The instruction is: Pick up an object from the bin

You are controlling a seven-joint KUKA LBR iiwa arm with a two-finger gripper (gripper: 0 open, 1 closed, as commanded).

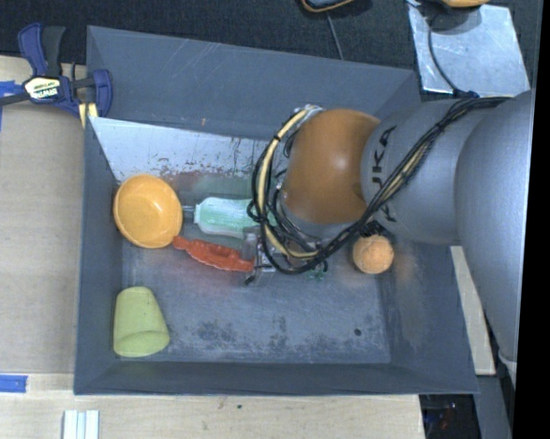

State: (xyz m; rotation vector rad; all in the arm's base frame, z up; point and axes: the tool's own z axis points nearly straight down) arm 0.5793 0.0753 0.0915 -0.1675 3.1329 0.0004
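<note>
Five things lie in my bin (276, 341), closest a yellow-green cup (140, 323). Farther back my tool (258, 260) sits at the right end of a long red thing (209, 252), with a pale green thing (224, 216) just behind. Open or shut, I cannot tell.
</note>
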